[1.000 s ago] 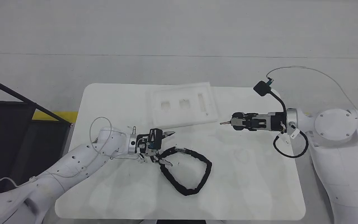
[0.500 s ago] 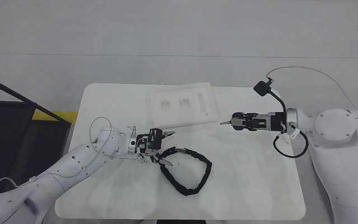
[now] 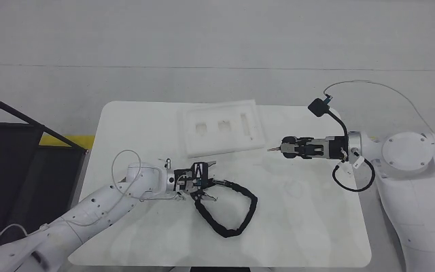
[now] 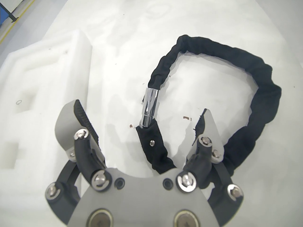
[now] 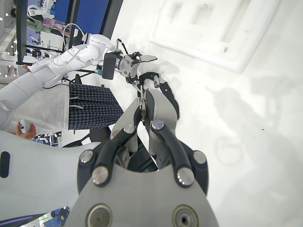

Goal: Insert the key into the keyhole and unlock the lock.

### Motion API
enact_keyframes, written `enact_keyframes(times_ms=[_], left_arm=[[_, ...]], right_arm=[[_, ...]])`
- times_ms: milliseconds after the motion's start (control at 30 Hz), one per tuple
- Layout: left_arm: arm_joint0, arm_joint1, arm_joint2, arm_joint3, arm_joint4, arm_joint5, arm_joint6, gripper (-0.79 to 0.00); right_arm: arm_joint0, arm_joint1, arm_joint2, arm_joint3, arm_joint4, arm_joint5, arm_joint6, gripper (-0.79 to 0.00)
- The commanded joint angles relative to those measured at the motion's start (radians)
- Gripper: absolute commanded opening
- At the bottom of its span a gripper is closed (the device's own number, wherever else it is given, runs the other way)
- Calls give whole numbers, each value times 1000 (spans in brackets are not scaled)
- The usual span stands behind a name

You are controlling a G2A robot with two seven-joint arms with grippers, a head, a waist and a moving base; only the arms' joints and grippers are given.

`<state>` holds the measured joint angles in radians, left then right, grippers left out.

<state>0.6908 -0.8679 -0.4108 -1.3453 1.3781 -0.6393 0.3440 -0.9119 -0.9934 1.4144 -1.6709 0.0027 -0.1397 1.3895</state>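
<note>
A chain lock in a black fabric sleeve [image 3: 253, 202] lies looped on the white table, in front of centre. Its chrome cylinder end [image 4: 149, 106] joins a black sleeved end [image 4: 153, 145]. My left gripper [image 3: 209, 181] [image 4: 140, 109] is open, its two fingers straddling that cylinder end without touching it. My right gripper [image 3: 282, 147] [image 5: 144, 99] is farther right over the table, shut on a small metal key [image 5: 142, 109] whose tip [image 3: 271, 149] points toward the lock. In the right wrist view the cylinder's end face [image 5: 155, 81] sits just beyond the key.
A white foam tray [image 3: 221, 126] [image 5: 217, 22] with rectangular recesses lies at the back of the table, close beside the left gripper [image 4: 35, 76]. The table surface [image 3: 306, 224] is bare to the right of the chain.
My left gripper has slid to the right, and its open fingers now sit around the lock's cylinder end. The right arm with the key has stayed put.
</note>
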Motion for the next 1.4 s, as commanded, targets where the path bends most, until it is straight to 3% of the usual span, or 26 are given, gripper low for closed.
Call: enact_keyframes(times_ms=[0,300,600,700,867,1033,1167,1367], left_arm=[[0,-4,-3,-2,7,-23,-15,0],[12,-31,-17,21,21,-39,-37,-3],[28,-54,-37,51,29,-29,-61,-200],[33,-57,-49,54,31,-35,-64,-231],[42,-61,-68,54,42,-48,-71,-212],[50,-66,-83,53,56,-54,-75,-360],[56,-70,-94,55,68,-62,-77,-403],[64,-76,-108,57,91,-68,-76,-397]], right_arm=[[0,0,0,0,0,0,0,-785],[0,0,0,0,0,0,0,-785],[0,0,0,0,0,0,0,-785],[0,0,0,0,0,0,0,-785],[0,0,0,0,0,0,0,-785],[0,0,0,0,0,0,0,-785],[0,0,0,0,0,0,0,-785],[0,0,0,0,0,0,0,-785]])
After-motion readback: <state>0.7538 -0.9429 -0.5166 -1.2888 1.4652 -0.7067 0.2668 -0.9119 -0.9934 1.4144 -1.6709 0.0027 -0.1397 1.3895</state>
